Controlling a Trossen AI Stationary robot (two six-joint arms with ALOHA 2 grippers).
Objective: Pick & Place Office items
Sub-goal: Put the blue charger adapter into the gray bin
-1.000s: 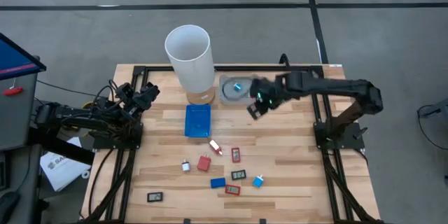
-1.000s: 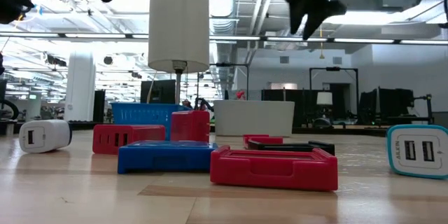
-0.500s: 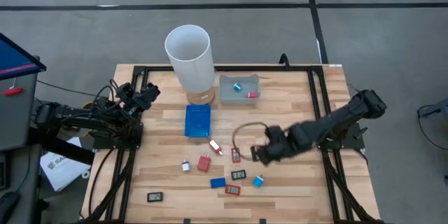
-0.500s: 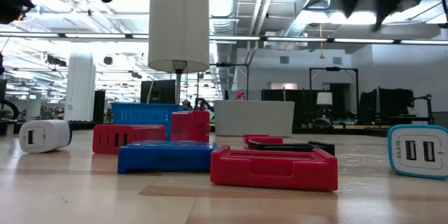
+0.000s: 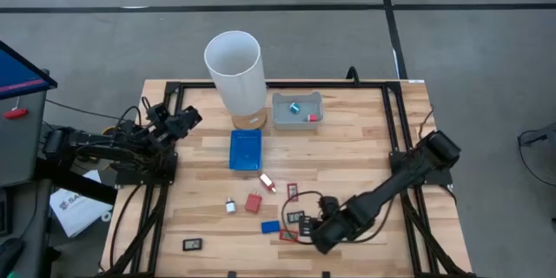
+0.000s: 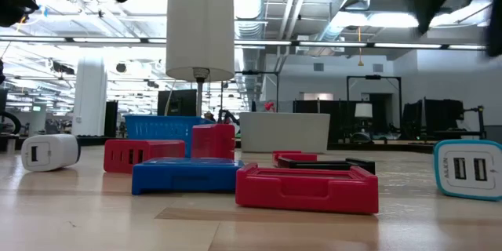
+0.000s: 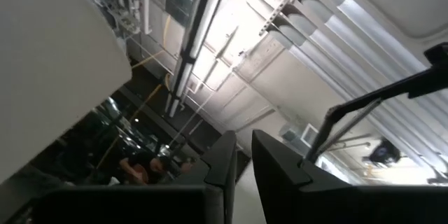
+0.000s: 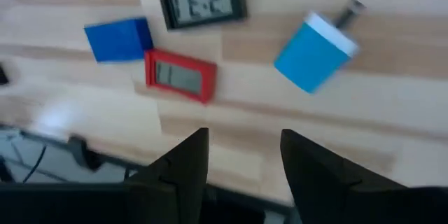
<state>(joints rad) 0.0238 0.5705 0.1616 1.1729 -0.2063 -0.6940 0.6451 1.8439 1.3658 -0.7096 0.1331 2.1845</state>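
Note:
Small office items lie on the wooden table's near half: a red block (image 5: pixel 253 202), a blue block (image 5: pixel 270 226), a red-framed display (image 8: pixel 180 77), a black-framed display (image 8: pixel 201 1) and a light-blue plug charger (image 8: pixel 313 47). My right gripper (image 8: pixel 241 161) hovers open above the near edge, next to the charger and red-framed display, with nothing between its fingers. In the high view the right gripper (image 5: pixel 317 230) covers the charger. My left gripper (image 5: pixel 187 117) waits at the table's left edge, pointing upward, shut and empty.
A tall white cylinder (image 5: pixel 234 69) stands at the far middle. Beside it a grey tray (image 5: pixel 297 122) holds a blue and a red piece. A flat blue tray (image 5: pixel 246 149) lies in front of the cylinder. A black display (image 5: pixel 192 244) sits near the front left.
My right gripper has swung from above the grey tray at the far side to the table's near edge, coming down and rolling about its own axis. It has stayed open and empty. The items on the table have not moved.

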